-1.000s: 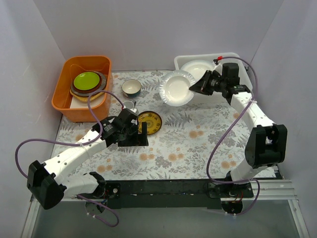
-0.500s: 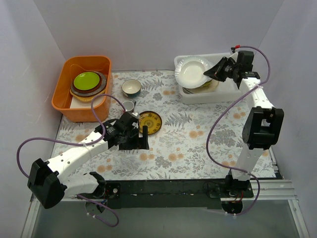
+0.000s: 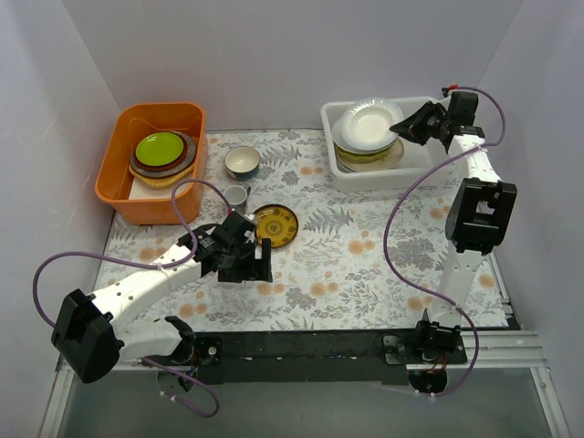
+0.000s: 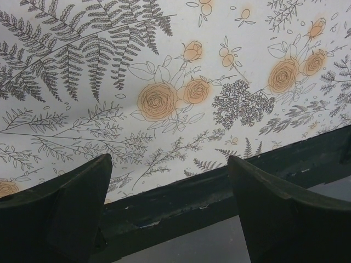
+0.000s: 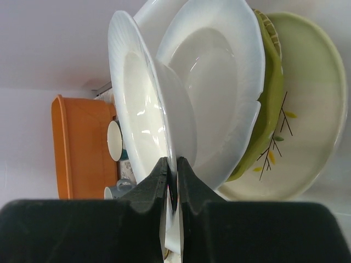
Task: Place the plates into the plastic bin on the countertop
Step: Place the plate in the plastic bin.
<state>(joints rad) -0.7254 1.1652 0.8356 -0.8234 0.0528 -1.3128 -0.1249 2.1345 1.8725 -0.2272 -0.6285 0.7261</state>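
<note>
The right tool [image 5: 171,164] was clenched on the rim of a white plate [image 5: 134,120], tilted against the stack of plates [image 3: 367,156] inside the bin [image 3: 418,170]. The left tool [image 3: 258,259] hung released above the counter [image 3: 365,265], near a small brown-and-yellow plate [image 3: 276,224].

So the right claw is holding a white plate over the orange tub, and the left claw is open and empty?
Not quite. The top view shows the right gripper holding the white plate over the white plastic bin, not the orange tub. The left gripper is indeed open and empty.
</note>
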